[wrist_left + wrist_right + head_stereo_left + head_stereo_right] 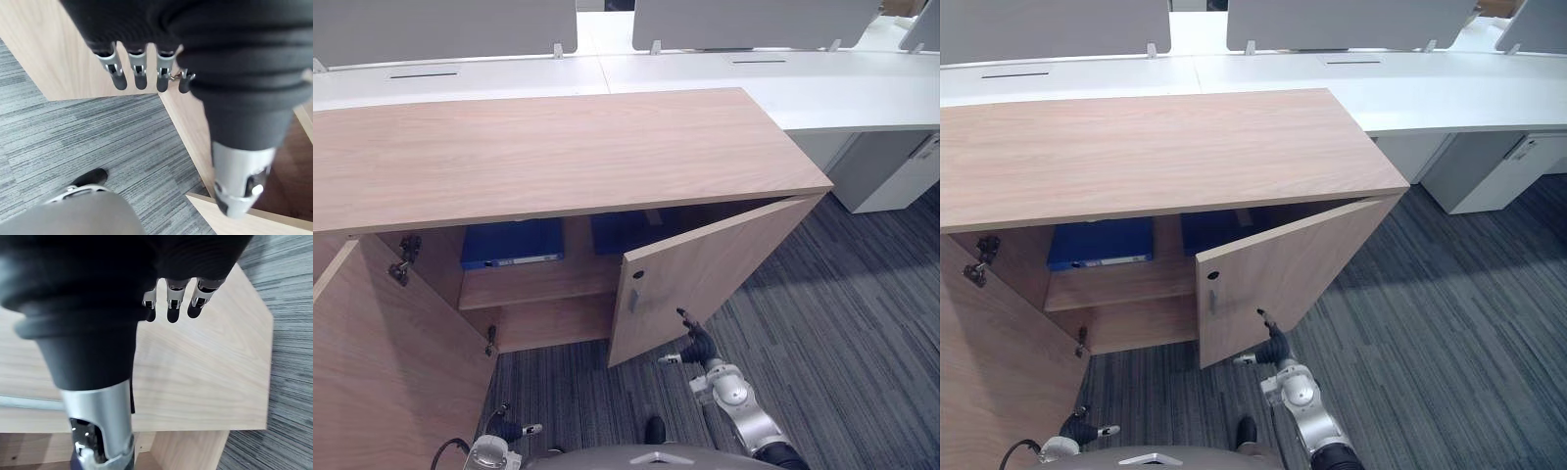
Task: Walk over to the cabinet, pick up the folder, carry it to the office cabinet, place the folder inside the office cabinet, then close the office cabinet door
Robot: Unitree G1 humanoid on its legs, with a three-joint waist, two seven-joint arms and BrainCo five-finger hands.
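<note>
The right robot hand [698, 345] hung low in front of the low light wood-grain office cabinet [548, 157], its fingers [172, 308] straight and close together, holding nothing. They pointed at the outer face of the right-hand wooden door [705, 274]; whether they touched it I could not tell. That door stood half open. Its free edge, with the small metal handle [633, 301], lay just to the left of the right robot hand, and its hinged edge ran away beyond and to the right. A push on that face, away from the robot, would likely swing it shut.

The flat blue folder [514, 245] lay inside on the wooden shelf [538, 284], beyond the right robot hand and to its left, with its long side running left to right.

The left robot hand [509, 431] was lower and well apart from that door, fingers [139, 73] loose and empty, nearer the wide-open left-hand wooden door [382, 362]. The right arm looked better placed for the closing.
</note>
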